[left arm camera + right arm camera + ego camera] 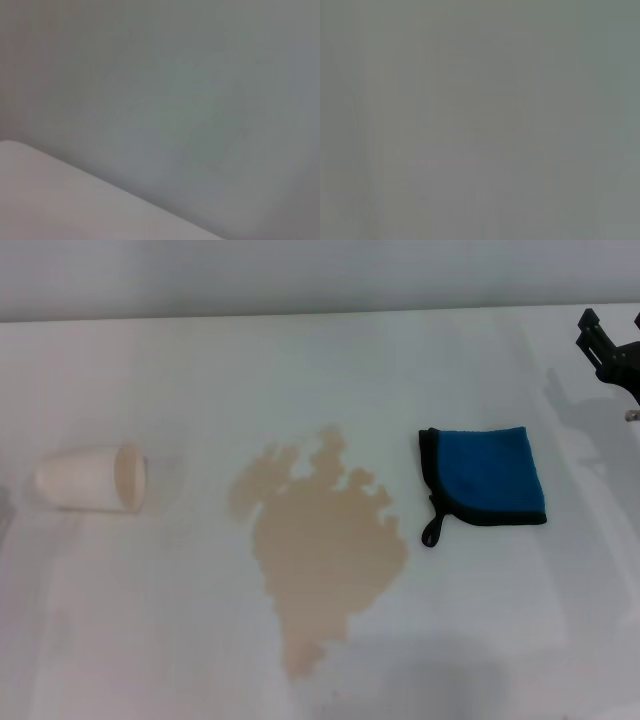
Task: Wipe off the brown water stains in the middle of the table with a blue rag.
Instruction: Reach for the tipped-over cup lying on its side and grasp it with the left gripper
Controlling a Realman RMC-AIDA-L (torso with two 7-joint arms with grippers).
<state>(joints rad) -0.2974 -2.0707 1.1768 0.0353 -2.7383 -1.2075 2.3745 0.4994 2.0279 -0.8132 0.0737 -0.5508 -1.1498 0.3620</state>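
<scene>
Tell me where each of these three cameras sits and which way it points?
Head view: from the robot's head, looking down at the table with brown water stains, blue rag, tipped paper cup; right hand at the far right edge.
Left wrist view: only blurred pale surfaces; no hand shows.
Right wrist view: featureless grey.
Shared: nothing identifiable.

- White glossy table (pixel 150 640), filling nearly the whole head view, far edge running straight across the top.
- Plain pale grey wall (pixel 300 275) directly behind the far edge, bare and flat.
- Soft grey shadows on the tabletop at the near edge and far right corner; faint sheen across the surface, light even and diffuse.
- Left wrist view: blank grey-green surface, paler band across one corner.
- Right wrist view: uniform grey, nothing distinguishable.
</scene>
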